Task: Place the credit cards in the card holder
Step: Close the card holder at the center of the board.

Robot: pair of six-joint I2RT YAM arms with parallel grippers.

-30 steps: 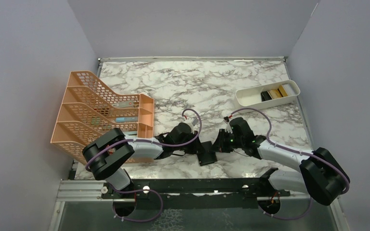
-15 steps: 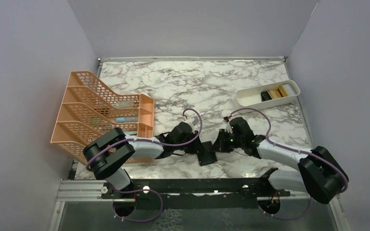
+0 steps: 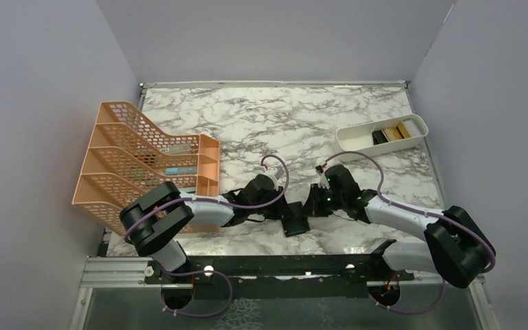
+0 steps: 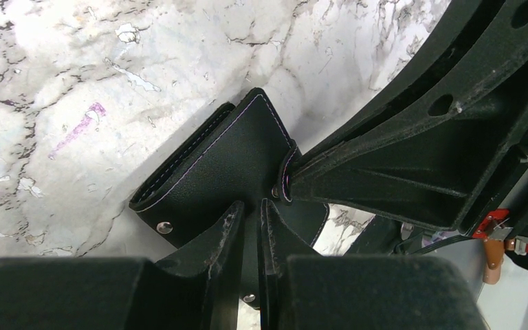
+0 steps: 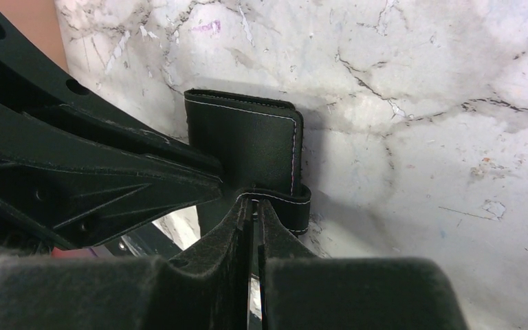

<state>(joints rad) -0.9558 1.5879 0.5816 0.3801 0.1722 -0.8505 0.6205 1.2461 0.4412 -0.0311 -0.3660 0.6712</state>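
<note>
Where the two claws meet low over the desk [image 3: 261, 124], the card holder [image 4: 220, 161] shows as a small black leather-like wallet with pale stitching along its edges and a small metal stud near one corner. It rests on the marble between the claws. The left claw [image 4: 249, 206] is pinched tight on a black flap of it, with the wallet's body just ahead of its fingertips. The right claw [image 5: 253, 199] is nipped onto a thin stitched edge, the folded body just ahead and slightly to its left. The credit cards [image 3: 403, 129], black and gold, lie in a white tray [image 3: 347, 137] well beyond the right claw.
</note>
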